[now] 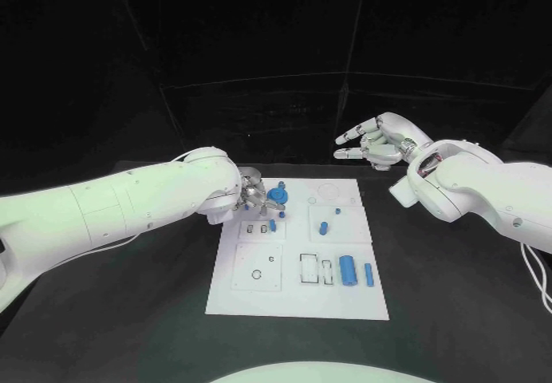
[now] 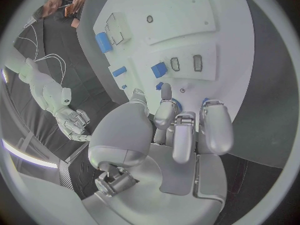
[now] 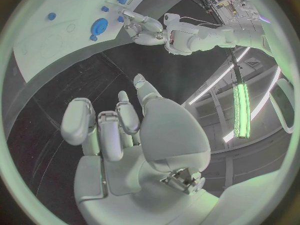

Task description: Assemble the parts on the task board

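The white task board (image 1: 297,295) lies in the middle of the black table. My left hand (image 1: 255,199) hovers over its far left corner with fingers apart, fingertips (image 2: 166,92) right beside a round blue part (image 1: 281,194); whether they touch it is hidden. Blue of that part (image 2: 177,104) peeks out between the fingers. Other blue parts lie on the board: a small block (image 1: 325,228), a cylinder (image 1: 348,266) and a long piece (image 1: 369,274). My right hand (image 1: 374,142) is raised beyond the board's far right corner, fingers spread, holding nothing.
Two rectangular slots (image 1: 309,268) and a small ring-shaped hole (image 1: 257,274) sit in the board's near half. Black table (image 1: 460,311) surrounds the board on all sides. In the right wrist view my left hand (image 3: 147,30) and the round blue part (image 3: 99,25) appear.
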`<state>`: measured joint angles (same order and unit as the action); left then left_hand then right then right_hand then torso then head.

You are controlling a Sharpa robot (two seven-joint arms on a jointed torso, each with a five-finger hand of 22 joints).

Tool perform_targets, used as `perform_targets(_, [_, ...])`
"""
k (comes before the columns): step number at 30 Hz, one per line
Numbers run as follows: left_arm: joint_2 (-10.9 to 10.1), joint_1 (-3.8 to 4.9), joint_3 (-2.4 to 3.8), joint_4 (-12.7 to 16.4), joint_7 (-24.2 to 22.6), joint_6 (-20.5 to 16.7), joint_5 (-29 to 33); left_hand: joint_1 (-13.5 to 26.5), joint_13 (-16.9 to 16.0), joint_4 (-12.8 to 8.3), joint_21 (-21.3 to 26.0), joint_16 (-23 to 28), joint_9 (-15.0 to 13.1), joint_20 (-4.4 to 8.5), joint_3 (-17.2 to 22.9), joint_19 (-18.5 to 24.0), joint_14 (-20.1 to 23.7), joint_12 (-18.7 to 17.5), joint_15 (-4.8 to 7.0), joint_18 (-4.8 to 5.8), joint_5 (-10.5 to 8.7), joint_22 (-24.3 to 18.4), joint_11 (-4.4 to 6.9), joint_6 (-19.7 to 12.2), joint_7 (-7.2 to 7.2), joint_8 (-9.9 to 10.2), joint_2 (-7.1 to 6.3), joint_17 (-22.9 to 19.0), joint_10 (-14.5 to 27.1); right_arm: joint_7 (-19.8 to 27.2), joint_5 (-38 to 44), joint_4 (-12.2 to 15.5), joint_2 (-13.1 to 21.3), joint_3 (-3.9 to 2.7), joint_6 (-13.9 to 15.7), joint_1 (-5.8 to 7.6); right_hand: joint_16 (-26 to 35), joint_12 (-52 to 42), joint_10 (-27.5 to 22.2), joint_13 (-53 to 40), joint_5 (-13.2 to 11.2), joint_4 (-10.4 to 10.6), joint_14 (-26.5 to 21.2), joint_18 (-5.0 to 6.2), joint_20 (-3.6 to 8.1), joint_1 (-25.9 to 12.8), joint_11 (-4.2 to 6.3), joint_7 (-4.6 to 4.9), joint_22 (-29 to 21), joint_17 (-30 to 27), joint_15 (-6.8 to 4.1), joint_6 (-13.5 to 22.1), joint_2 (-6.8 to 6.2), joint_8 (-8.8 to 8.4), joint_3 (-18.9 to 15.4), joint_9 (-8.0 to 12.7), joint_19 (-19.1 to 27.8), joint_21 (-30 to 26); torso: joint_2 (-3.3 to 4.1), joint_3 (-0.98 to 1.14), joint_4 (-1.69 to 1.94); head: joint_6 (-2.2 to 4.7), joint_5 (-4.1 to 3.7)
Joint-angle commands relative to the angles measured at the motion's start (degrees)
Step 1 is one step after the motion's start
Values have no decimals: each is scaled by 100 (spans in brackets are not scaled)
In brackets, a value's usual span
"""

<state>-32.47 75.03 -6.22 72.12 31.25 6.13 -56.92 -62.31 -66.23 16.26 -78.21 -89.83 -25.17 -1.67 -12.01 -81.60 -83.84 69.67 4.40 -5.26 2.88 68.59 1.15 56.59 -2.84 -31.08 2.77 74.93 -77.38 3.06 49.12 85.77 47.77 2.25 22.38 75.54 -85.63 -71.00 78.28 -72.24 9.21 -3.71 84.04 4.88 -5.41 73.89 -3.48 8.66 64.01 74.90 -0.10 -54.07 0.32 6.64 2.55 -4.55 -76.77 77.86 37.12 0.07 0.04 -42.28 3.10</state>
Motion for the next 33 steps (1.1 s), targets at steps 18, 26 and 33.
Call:
perform_targets(18, [248,12,-110,-249,143,575,-80,-165,-48,-13,-55,-17,-100,15,-70,-12,-616,60,32,121,-17,63,13,-87,6,-108,96,1507,-41,-55,43,-34,-56,-3,-66,13,31,25,-41,19,51,-6,347,54,-12,38,-13,2,-20,350,-58,-50,13,36,-39,13,42,-36,5,-4,-1,-65,-6])
perform_targets(26, [333,11,-117,-292,146,643,-80,-245,-71,-30,-78,-17,-152,15,-78,-16,-616,81,34,125,-15,99,16,-108,11,-157,138,1507,-50,-61,44,-59,-87,-3,-79,12,34,28,-42,24,79,-8,346,54,-9,47,-11,1,-24,348,-60,-51,22,37,-47,16,44,-41,4,-8,4,-80,-12])
perform_targets(33, [360,10,-125,-315,151,707,-80,-370,-85,-72,-93,-17,-214,15,-60,-13,-616,94,35,127,-14,125,19,-140,14,-212,194,1507,-54,-73,44,-78,-98,-3,-88,12,44,39,-44,42,232,-20,348,54,-1,73,-6,-1,-34,345,-67,-51,47,42,-81,31,41,-53,3,-6,10,-97,-17])
